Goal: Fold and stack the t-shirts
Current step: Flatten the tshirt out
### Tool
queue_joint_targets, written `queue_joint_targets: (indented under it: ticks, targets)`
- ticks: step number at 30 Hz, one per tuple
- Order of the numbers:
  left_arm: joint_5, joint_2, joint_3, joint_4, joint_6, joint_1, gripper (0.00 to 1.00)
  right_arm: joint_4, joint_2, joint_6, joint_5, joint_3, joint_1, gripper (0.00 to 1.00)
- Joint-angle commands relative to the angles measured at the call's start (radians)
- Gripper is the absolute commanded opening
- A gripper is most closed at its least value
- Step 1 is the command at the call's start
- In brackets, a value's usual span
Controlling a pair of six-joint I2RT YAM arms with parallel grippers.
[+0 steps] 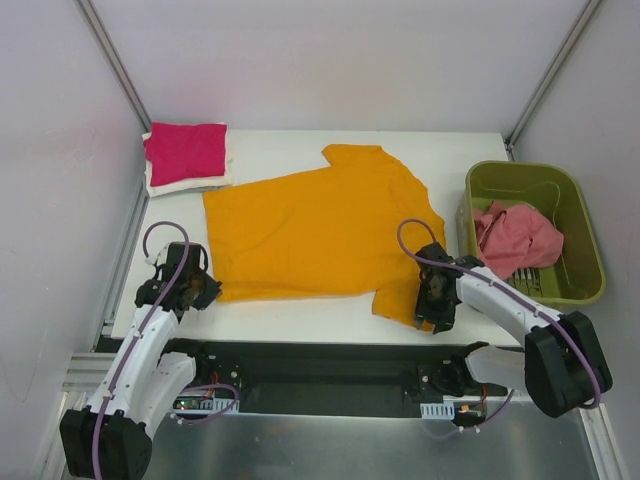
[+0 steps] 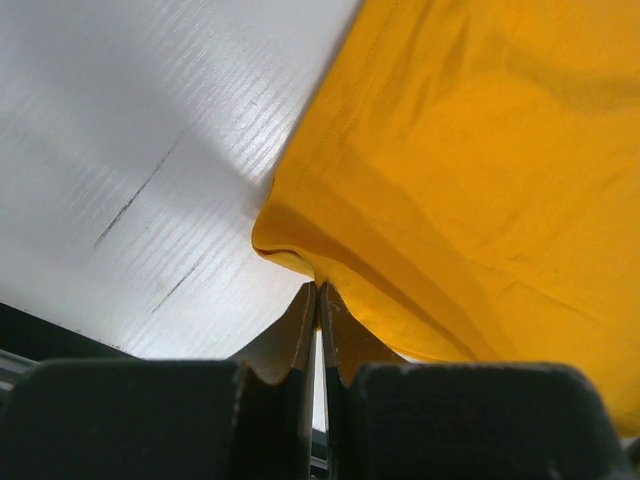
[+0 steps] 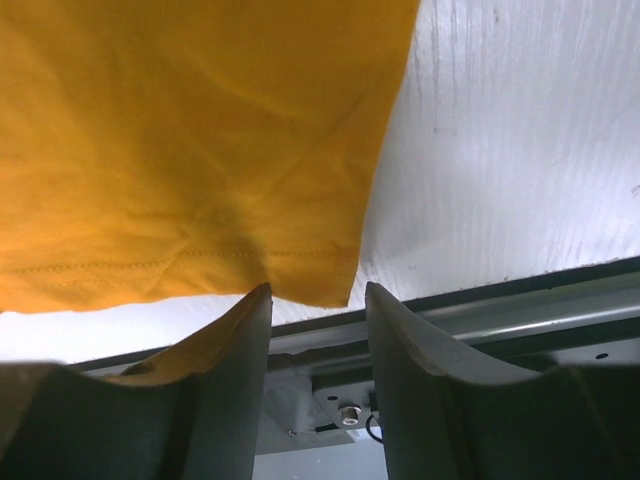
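Pinching the near hem corner of the orange t-shirt (image 1: 310,230), lying flat on the table (image 1: 300,318), between pressed-together left fingers (image 2: 288,345); holding the right fingers (image 3: 238,340) spread apart at its sleeve hem.

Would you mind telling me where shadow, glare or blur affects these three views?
Top external: sharp and evenly lit. Left wrist: left fingers dark and blurred, a shadow band on the table beside the orange t-shirt. Right wrist: right fingers blurred, table very bright at right.
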Motion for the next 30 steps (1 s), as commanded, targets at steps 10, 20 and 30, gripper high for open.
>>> queue_joint_targets:
  ticks: [10,20,30]
  targets:
    - [-0.023,-0.008,0.045,-0.006,0.019,-0.005,0.0,0.171,0.143,-0.04,-0.019,0.023,-0.004,0.06]
    - [-0.022,-0.036,0.344,-0.008,0.105,-0.005,0.0,0.147,-0.262,-0.189,0.225,0.352,0.025,0.01]
    - [-0.058,-0.082,0.901,-0.008,0.218,-0.005,0.0,0.169,-0.419,-0.405,0.419,0.914,0.027,0.01]
